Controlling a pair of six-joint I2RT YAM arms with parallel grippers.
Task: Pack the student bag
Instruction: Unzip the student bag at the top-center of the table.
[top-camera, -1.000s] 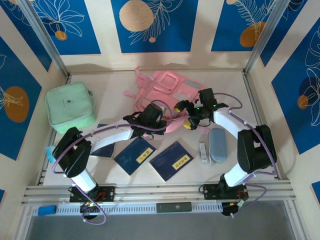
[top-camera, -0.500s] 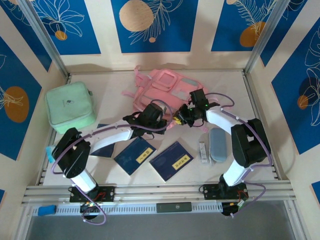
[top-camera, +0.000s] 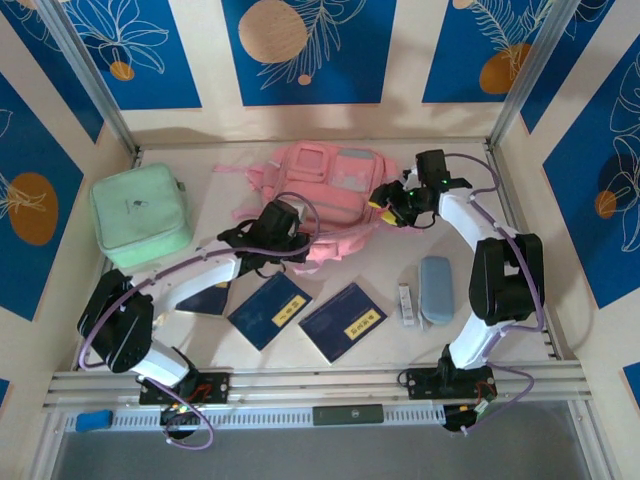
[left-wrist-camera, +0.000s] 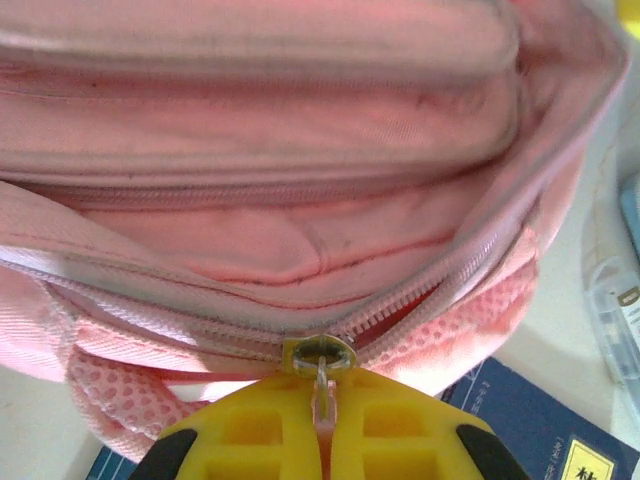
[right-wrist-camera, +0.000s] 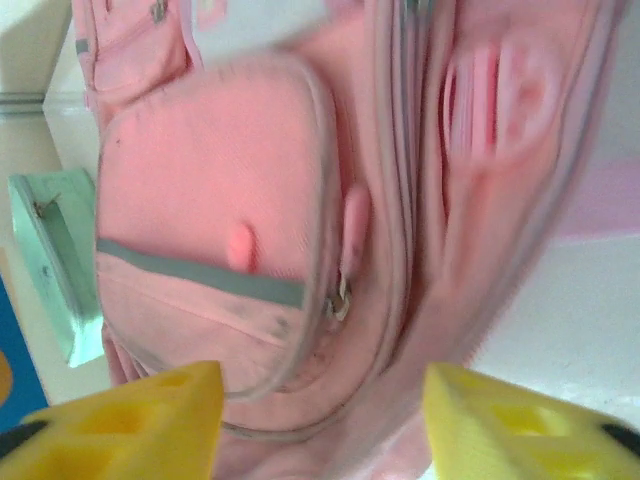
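Student bag (top-camera: 335, 180) lies flat on the table (top-camera: 200, 165), toward 12 o'clock from the table's centre. Left gripper (top-camera: 283, 228) is at the bag's 7 o'clock corner, jaws pinched together on the zip pull (left-wrist-camera: 321, 375). Right gripper (top-camera: 388, 208) is at the bag's 3 o'clock side, jaws half open, gripping nothing. Mint green case (top-camera: 140, 213) sits at 9 o'clock, well apart.

Student bag (top-camera: 335, 185): one, by the tabletop's far edge.
Mint green zip case (top-camera: 140, 213): one, near the left edge.
Dark blue booklets: three along the near edge, the left booklet (top-camera: 205, 298), middle booklet (top-camera: 270, 310) and right booklet (top-camera: 343, 322).
Grey-blue oblong case (top-camera: 435, 288): one, near the right edge.
Small white tube (top-camera: 405, 302): one, just beside that case.
Grippers: two, the left gripper (left-wrist-camera: 322, 410) and right gripper (right-wrist-camera: 320, 410).
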